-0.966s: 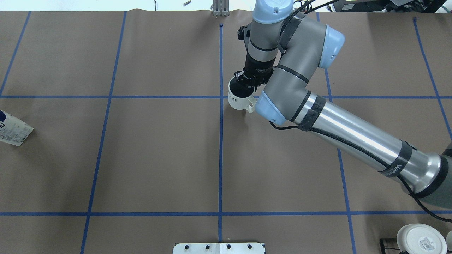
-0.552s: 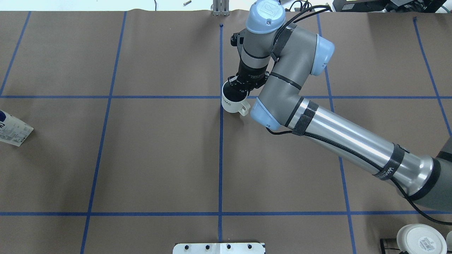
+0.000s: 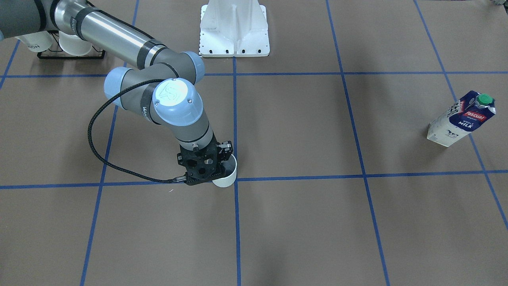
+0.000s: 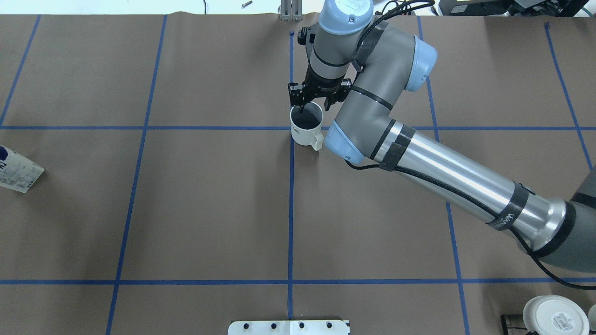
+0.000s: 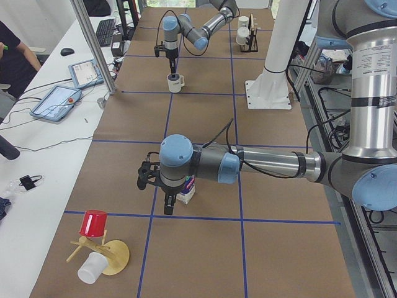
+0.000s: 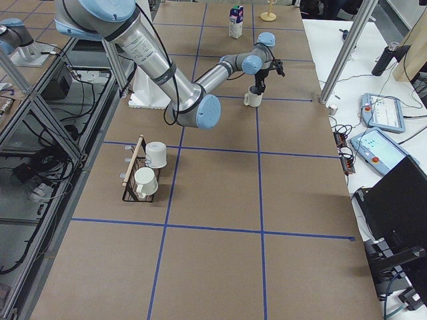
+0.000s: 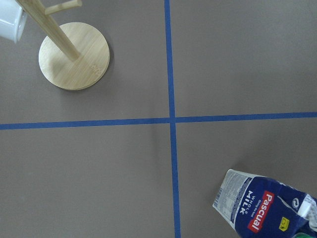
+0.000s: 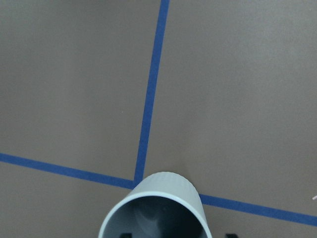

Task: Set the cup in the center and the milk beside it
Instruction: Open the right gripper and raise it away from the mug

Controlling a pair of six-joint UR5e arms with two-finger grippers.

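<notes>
The cup (image 4: 306, 126) stands upright on the brown paper covering the counter (image 4: 209, 209), right at the center (image 4: 291, 128) where the blue tape lines cross. Its body sits over the cross line and just off the long line on the robot's right side, with the handle turned back toward the robot. Above it hangs the right end effector (image 4: 314, 107), spread wide and gripping nothing. In the wrist view one fingertip shows inside the rim and the other outside, so they straddle the cup's wall without pinching it. The milk (image 3: 460, 119) stands upright too, well apart from the cup, out toward the robot's left end of the counter near another tape line. The left end effector (image 5: 166, 200) hovers close beside the milk, and from here I cannot tell whether it is spread or closed.

Further out, a white pedestal (image 3: 234, 31) sits at the robot's edge of the counter. A black wire rack (image 6: 137, 177) holds two white mugs at the right end, and a wooden stand (image 5: 102, 251) carries a red cup (image 5: 94, 223) at the left end. Along the far side runs a white desk (image 5: 37, 161) with tablets (image 5: 59, 99), a person in dark clothing (image 5: 12, 56) at its edge, and a metal post (image 5: 93, 43) rising beside it
</notes>
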